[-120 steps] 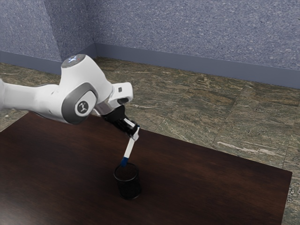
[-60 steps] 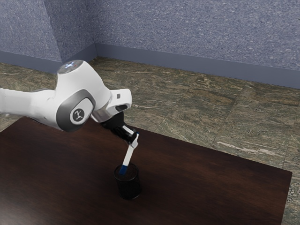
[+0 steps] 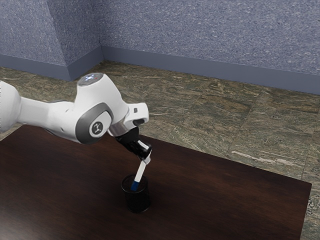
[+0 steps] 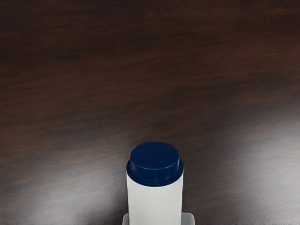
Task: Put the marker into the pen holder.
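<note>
Lower middle of the exterior view, pincer (image 3: 146, 157) clamped on white marker (image 3: 140, 172), tilted, its blue end now deeper within the mouth of the black pen holder (image 3: 138, 201) than a moment ago; insertion looks under way, release probably premature.

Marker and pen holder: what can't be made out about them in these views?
- Exterior view: the floor of the pen holder, hidden by its near wall.
- Exterior view: whether the blue lower end of the marker touches the inside; too small and dark.
- Wrist view: the marker's lower part, cut off by the lower edge.
</note>
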